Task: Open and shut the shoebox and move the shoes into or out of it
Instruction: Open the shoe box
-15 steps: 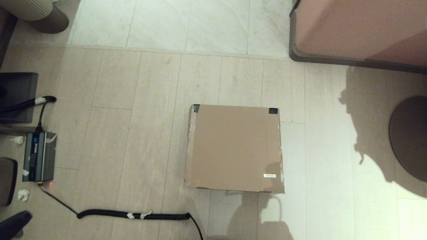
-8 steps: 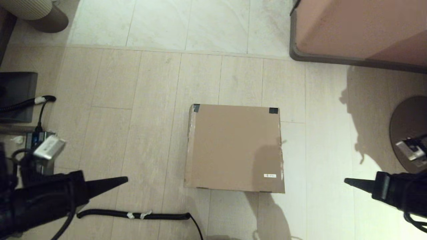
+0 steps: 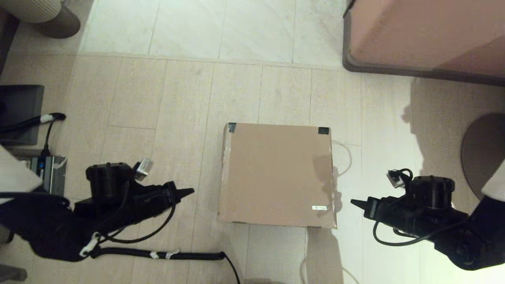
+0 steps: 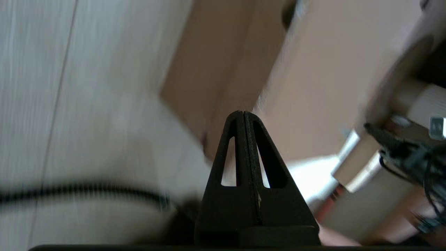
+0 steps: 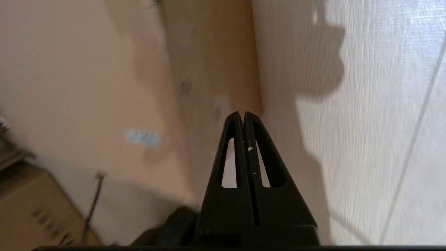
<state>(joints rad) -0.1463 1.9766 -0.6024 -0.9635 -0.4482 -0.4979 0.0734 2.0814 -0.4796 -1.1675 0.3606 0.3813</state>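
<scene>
Lying flat on the floor [image 3: 158, 118], the shoebox [image 3: 276, 173] sits shut, its flap lid down and level; dark tape marks the two far lid corners, a small white label [image 3: 318, 208] sits near the near right corner. Shoes: not visible, presumably inside. The box is close to square from above, slightly wider than deep, with no strong long axis.

Left gripper [image 3: 188, 192]: to the box's left, low toward the near edge, tip aimed at the left wall, apart from it; jaws pressed together, holding nothing.

Right gripper [image 3: 355, 203]: to the box's right, level with the label, tip aimed at the right wall, just beside the lid's edge; jaws likewise closed and empty. It appears the nearer of the two.

Judgement: the box lies between the two tips, so lifting the lid's near edge likely falls to the right arm, once its jaws part.

Surroundings: coiled black cable [image 3: 158, 254] near the left arm; pink-brown furniture block [image 3: 426, 35] far right.
</scene>
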